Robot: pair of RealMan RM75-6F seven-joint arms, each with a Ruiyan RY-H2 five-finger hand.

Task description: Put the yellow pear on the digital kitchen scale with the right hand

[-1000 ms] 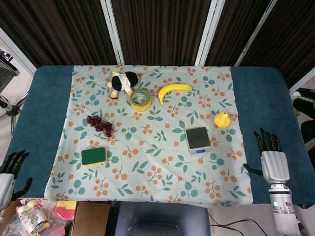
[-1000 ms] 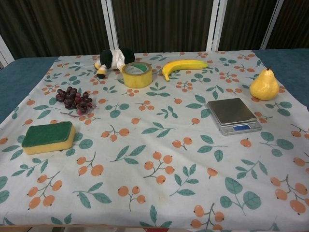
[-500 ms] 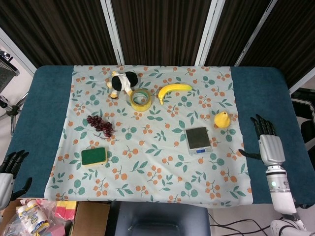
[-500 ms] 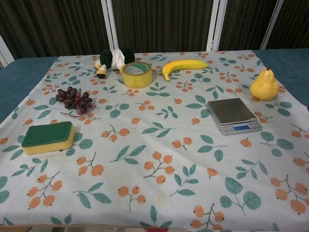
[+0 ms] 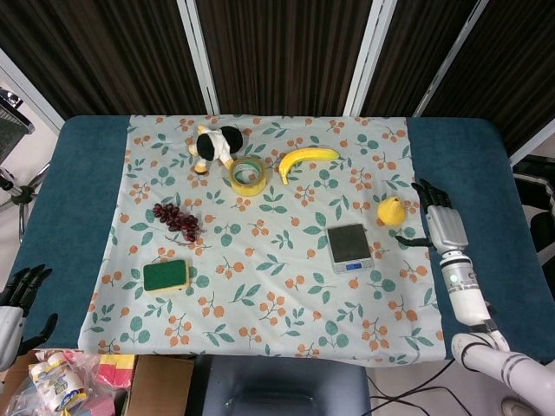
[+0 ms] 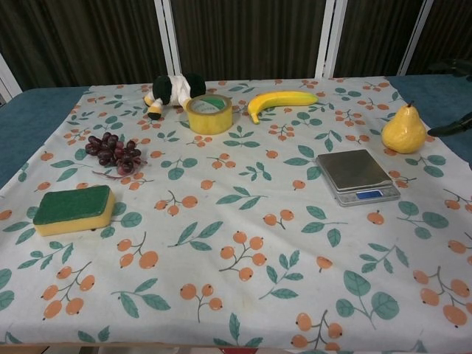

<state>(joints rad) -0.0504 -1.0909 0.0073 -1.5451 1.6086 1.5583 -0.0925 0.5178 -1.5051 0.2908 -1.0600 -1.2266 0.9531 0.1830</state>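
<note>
The yellow pear [image 5: 392, 211] [image 6: 403, 130] stands upright near the right edge of the floral cloth. The digital kitchen scale [image 5: 349, 247] [image 6: 357, 175] lies flat a little to its front left, nothing on its plate. My right hand [image 5: 443, 223] hovers just right of the pear, fingers spread and empty, not touching it; only a dark fingertip [image 6: 451, 125] shows at the chest view's right edge. My left hand [image 5: 17, 297] rests open off the table's front left corner.
On the cloth lie a banana [image 5: 305, 159], a yellow tape roll [image 5: 248, 175], a black-and-white plush toy [image 5: 215, 145], dark grapes [image 5: 177, 219] and a green-and-yellow sponge [image 5: 166, 276]. A box of clutter [image 5: 78, 377] sits below the table's front edge.
My right hand has moved forward and left from the table's right front toward the pear, now entering the chest view's right edge. Left hand and objects have not moved.
</note>
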